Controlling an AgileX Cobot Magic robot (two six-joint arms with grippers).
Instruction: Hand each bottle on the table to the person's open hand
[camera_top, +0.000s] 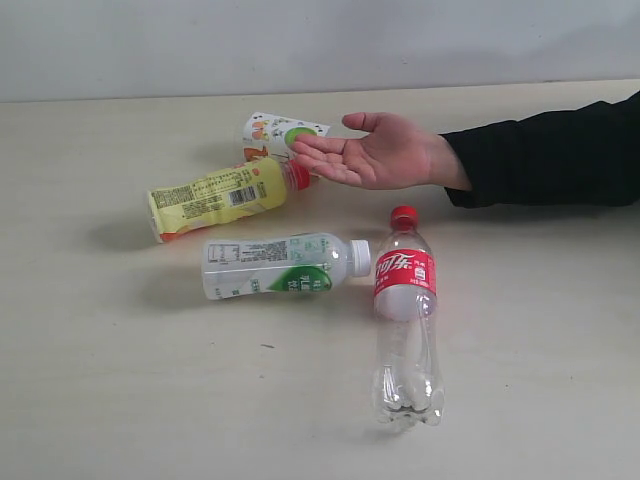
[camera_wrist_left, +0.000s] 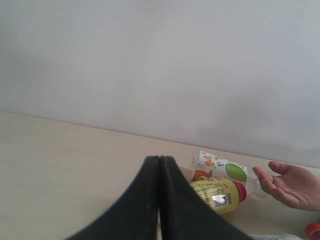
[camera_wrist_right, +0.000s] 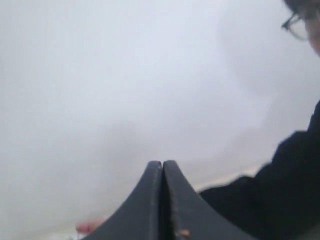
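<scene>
Left fingers (camera_wrist_left: 145, 200) pressed together, gripping nothing, right fingers (camera_wrist_right: 147, 200) pressed together, empty, four bottles (camera_top: 275, 265) on the tabletop (camera_top: 100, 400) by an open hand (camera_top: 375, 155)

A plain white wall (camera_top: 300, 45) backs the scene, and a person's glasses (camera_wrist_right: 299, 24) partly show.

Four bottles (camera_top: 405, 300), one open hand (camera_top: 385, 152), one table (camera_top: 120, 380), two claws: left claw (camera_wrist_left: 160, 159), right claw (camera_wrist_right: 162, 164)

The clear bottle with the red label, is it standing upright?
No, the clear bottle lies on its side on the table.
</scene>
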